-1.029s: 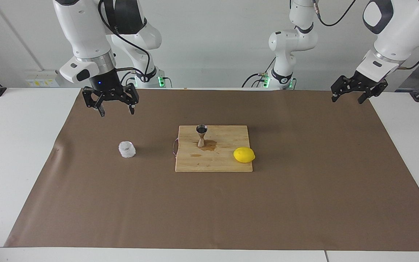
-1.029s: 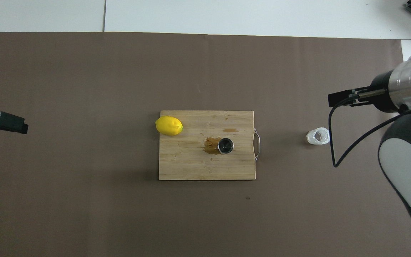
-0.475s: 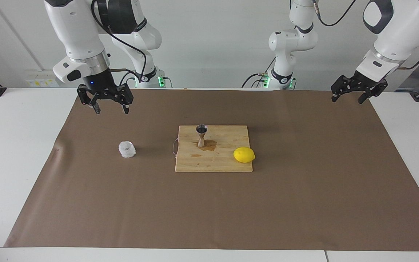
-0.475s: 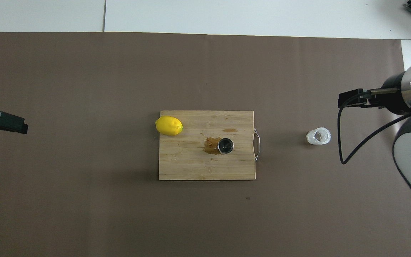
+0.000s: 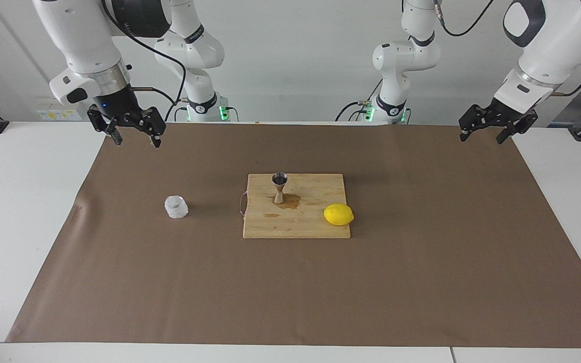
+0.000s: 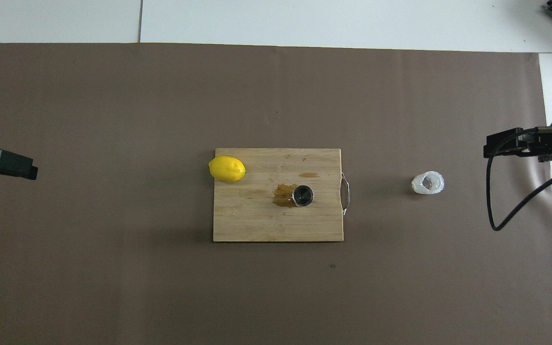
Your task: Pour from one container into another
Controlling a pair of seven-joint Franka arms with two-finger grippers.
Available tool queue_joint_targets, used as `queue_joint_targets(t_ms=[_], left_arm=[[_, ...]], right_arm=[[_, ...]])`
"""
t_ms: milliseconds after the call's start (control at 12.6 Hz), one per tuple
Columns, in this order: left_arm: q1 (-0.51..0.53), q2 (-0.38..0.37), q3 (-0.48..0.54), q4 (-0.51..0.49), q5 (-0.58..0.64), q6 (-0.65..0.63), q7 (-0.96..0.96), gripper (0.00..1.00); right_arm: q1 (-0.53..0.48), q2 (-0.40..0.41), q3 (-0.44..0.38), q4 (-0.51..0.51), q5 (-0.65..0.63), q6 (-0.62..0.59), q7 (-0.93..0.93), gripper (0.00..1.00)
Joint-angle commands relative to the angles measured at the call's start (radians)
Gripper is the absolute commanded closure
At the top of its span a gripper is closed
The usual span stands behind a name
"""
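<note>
The small whitish faceted cup [image 5: 176, 206] [image 6: 428, 182] stands upright on the brown paper, between the cutting board and the right arm's end of the table. The steel hourglass jigger [image 5: 279, 187] [image 6: 303, 195] stands upright on the wooden board [image 5: 295, 227], beside a brown wet stain. My right gripper [image 5: 136, 142] hangs open and empty in the air over the middle part of the paper's edge at the right arm's end, well apart from the cup. My left gripper [image 5: 482, 138] waits open and empty over the middle part of the paper's edge at the left arm's end.
A yellow lemon [image 5: 338, 215] [image 6: 227, 168] lies on the board's edge toward the left arm's end. The board has a metal handle [image 6: 346, 193] on the side facing the cup. Brown paper [image 5: 290, 292] covers most of the white table.
My right gripper has risen and drawn back from above the cup's side toward the right arm's end of the table. The left arm, cup, jigger and lemon have not moved.
</note>
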Motion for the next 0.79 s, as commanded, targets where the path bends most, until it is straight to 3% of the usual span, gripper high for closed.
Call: queue_joint_targets(t_ms=[0,712], left_arm=[[0.008,0.005,-0.004,0.013,-0.006,-0.007,0.006,0.0],[0.008,0.005,-0.004,0.007,-0.006,-0.004,0.007,0.0]], right_arm=[[0.016,-0.009,-0.012,-0.009,-0.021,-0.044,0.023,0.0],[0.013,-0.013,-0.013,-0.022,-0.021,-0.035,0.023,0.0]])
